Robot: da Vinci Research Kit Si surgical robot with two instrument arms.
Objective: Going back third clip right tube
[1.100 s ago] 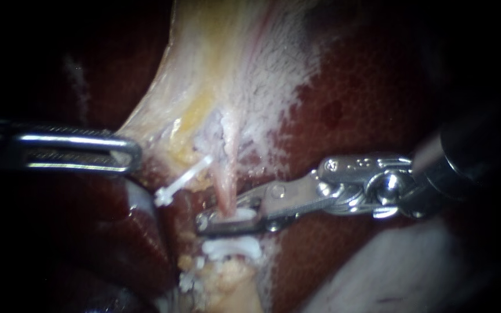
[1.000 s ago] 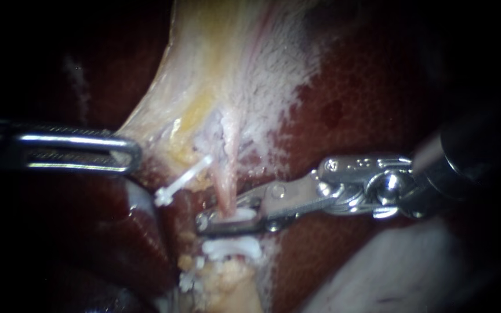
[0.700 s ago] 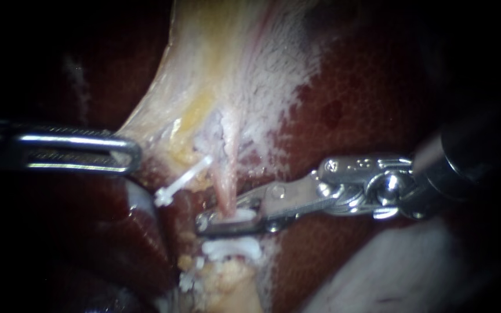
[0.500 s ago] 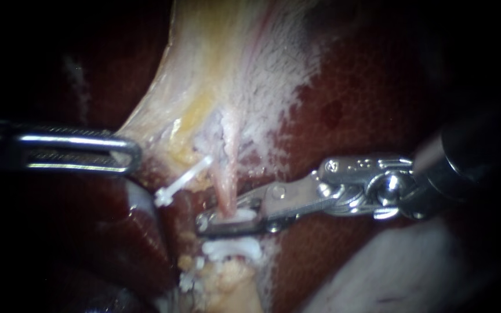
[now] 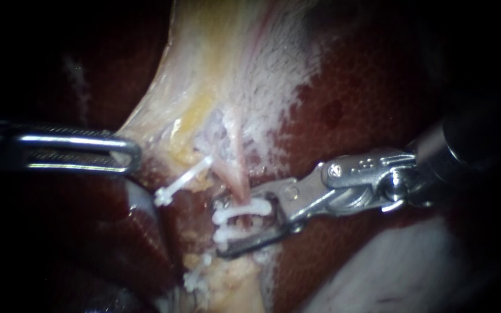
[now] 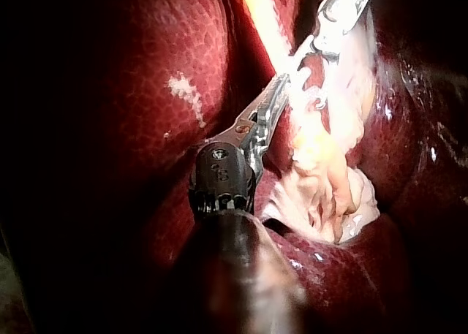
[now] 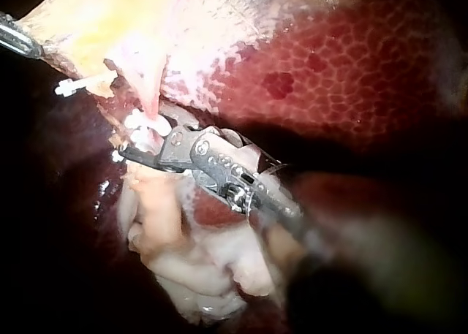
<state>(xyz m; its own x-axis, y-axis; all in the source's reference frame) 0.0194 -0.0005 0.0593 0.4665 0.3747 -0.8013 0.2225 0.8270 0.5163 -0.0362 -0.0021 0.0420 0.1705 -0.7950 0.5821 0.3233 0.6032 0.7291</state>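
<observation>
A pale pink tube (image 5: 236,174) runs down from the gallbladder (image 5: 215,69). Two white clips sit across it, an upper clip (image 5: 243,208) and a lower clip (image 5: 231,235). My right instrument (image 5: 227,227) comes in from the right, its jaws open, one above and one below these clips. In the right wrist view the same open jaws (image 7: 139,140) lie around the clips (image 7: 142,122). Another white clip (image 5: 182,179) sits on the tube to the left. My left instrument (image 5: 124,154) is shut on the gallbladder's pale edge, as the left wrist view (image 6: 272,107) also shows.
Dark red liver (image 5: 366,98) lies right of the tubes and below my left instrument. Yellowish fat (image 5: 227,284) sits under the clips. A pale blurred mass (image 5: 413,266) fills the lower right. My right instrument's silver wrist (image 5: 366,177) spans the liver.
My right instrument's jaws have opened and its wrist has lifted slightly. A white clip that sat inside the shut jaws now shows on the tube. My left instrument has not moved.
</observation>
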